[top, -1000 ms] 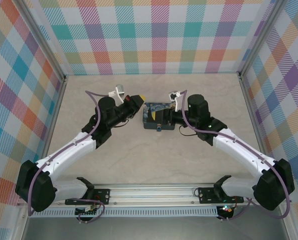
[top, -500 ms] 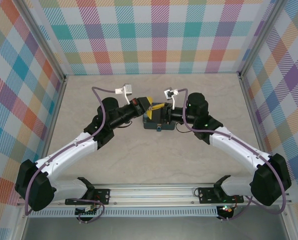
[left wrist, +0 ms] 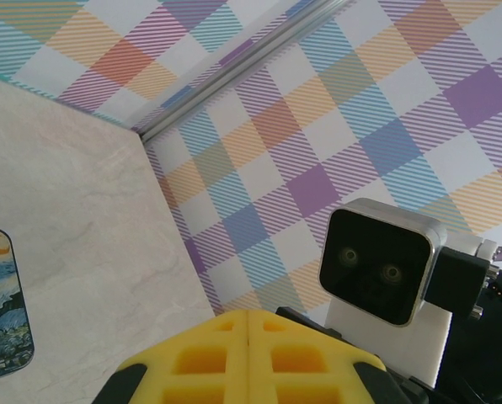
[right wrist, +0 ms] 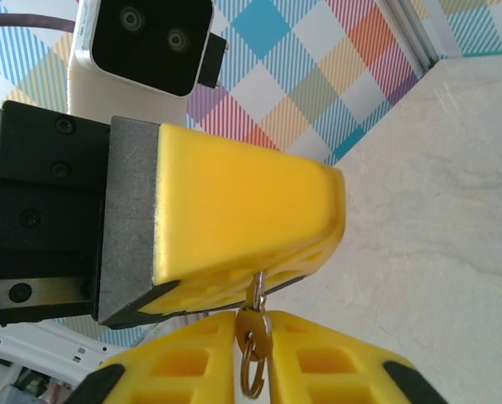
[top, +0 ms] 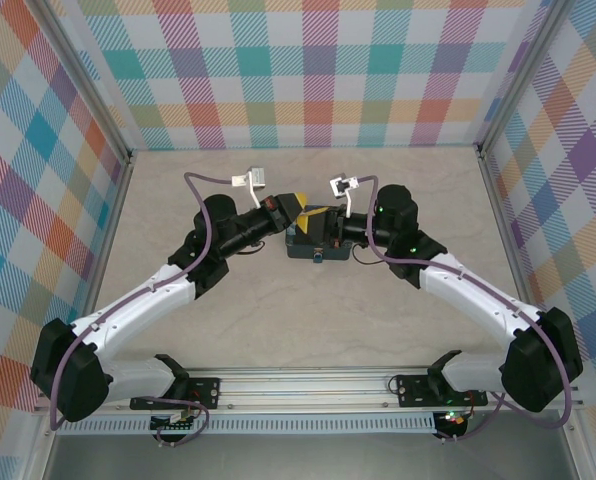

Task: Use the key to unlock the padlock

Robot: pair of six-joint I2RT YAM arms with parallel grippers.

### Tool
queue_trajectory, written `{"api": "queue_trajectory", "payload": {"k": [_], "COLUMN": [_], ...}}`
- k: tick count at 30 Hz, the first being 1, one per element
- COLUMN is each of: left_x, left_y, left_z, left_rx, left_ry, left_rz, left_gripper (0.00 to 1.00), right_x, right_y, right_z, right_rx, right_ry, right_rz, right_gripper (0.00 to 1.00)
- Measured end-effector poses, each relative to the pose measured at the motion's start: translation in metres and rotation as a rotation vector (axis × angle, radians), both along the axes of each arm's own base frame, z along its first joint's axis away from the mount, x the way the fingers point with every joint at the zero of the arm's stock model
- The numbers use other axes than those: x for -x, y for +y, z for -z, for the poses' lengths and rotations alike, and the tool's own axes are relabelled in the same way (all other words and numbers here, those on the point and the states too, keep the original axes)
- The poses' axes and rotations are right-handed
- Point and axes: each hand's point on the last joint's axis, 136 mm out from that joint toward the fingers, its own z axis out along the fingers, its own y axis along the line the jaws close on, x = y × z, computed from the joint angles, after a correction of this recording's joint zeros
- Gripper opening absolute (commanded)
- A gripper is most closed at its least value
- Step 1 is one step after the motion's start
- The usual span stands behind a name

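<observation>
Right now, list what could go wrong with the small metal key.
The small metal key on its ring sits pinched in the left gripper, the ring between the right gripper's closing fingers: any tug might twist it loose. Both grippers hover over the dark-blue printed rectangular tin; a dropped key could bounce away.

- We see the walls in plaid: teal, orange, purple, pink and yellow bands on white.
- The table is pale beige with faint marbled veining.
- The tin is dark blue, printed with swirls and a yellow crescent.
- We note yellow fingers on the left gripper and the right gripper.
- The key is brassy gold.
- The arms are white with black joints.
- The cables are purple.
- The wrist camera has a white housing and a black face.
</observation>
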Motion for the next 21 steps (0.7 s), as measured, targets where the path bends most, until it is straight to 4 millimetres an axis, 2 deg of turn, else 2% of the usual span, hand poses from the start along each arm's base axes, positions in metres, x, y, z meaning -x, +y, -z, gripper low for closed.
{"api": "queue_trajectory", "payload": {"k": [4,9,11,13,16,21], "left_x": [0.000,0.001,0.001,0.002,0.005,0.015], "left_y": [0.000,-0.001,-0.001,-0.001,0.002,0.005], "left_z": [-0.002,-0.001,0.000,0.001,-0.002,-0.018], "left_rx": [0.004,0.003,-0.007,-0.020,-0.030,-0.020], "left_ry": [-0.005,-0.005,-0.009,-0.015,-0.028,-0.088], "left_rz": [0.001,0.005,0.006,0.005,-0.004,0.020], "left_gripper": [0.00,0.02,0.18,0.38,0.50,0.64], "right_x": [-0.001,0.000,0.001,0.002,0.001,0.004], "right_y": [-0.003,-0.006,-0.007,-0.010,-0.016,-0.020], "right_z": [0.001,0.001,0.002,0.006,0.008,0.004], "right_rx": [-0.004,-0.003,0.000,0.011,0.025,0.033], "right_ry": [0.015,0.018,0.018,0.021,0.013,-0.024], "right_rz": [0.007,0.010,0.011,0.018,0.033,0.032], "right_gripper": [0.01,0.00,0.00,0.00,0.00,0.00]}}
